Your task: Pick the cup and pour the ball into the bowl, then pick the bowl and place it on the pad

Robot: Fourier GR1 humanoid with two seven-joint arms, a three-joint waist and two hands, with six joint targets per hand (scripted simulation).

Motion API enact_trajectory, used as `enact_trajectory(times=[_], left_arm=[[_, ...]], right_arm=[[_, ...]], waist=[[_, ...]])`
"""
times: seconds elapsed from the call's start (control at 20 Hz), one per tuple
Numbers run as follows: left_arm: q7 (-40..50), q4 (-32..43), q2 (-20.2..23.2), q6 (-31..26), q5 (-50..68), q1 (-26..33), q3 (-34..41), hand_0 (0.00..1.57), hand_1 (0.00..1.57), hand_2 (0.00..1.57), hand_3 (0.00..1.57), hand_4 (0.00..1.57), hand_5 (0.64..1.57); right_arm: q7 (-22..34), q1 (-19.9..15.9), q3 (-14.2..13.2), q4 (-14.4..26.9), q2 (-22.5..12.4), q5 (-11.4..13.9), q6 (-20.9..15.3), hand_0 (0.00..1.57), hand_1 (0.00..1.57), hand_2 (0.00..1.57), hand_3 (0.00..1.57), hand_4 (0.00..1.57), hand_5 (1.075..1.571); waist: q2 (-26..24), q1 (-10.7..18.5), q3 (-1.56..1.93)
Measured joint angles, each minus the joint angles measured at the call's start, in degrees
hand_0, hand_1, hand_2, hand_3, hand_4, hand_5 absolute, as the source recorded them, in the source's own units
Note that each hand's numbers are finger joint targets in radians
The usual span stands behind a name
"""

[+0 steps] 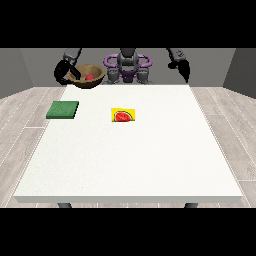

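Hand at the view's left (64, 71) curled round the rim of the brown wooden bowl (90, 77), held above the table's far left corner with the red ball (89, 77) inside

The bowl looks rigid and light; a rim hold may let it tilt, so keep it level. Green square pad (63, 110) lies near, below on the white table (150, 160); the yellow card with a red watermelon-slice picture (123, 116) sits mid-table. Hand at the view's right (181, 66) hangs apart, fingers indistinct

Readable text: none that you can make out on any surface.
Yellow card (123, 115): you see a red watermelon-slice picture on it — no letters or numbers.
Green pad (63, 110): plain — no label for you to read.
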Motion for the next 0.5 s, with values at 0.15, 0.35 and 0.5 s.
enact_trajectory(times=[0.15,0.35,0.5], left_arm=[[-0.8,-0.9,0.2,-0.6,0.5,-0.7,0.2,0.00,0.00,0.00,0.00,1.05,1.435],[-1.4,-2.0,1.1,-2.3,1.6,-2.5,0.7,0.00,0.00,0.00,0.00,1.25,1.503],[-0.6,-3.9,4.6,-5.8,4.7,-4.7,3.3,0.00,0.00,0.00,0.00,1.32,1.546]], right_arm=[[-1.9,1.1,-2.0,-0.7,-3.3,-0.8,2.1,1.57,1.57,1.57,0.22,0.88,1.570],[-2.1,-0.9,-5.1,-0.1,-7.4,-1.7,3.4,1.57,1.57,1.57,0.22,0.88,1.570],[-5.2,-1.1,-8.4,1.8,-11.5,-3.1,4.9,1.57,1.57,1.57,0.00,0.92,1.571]], waist=[[2.8,0.8,0.05],[6.6,3.1,0.06],[9.4,5.4,0.08]])
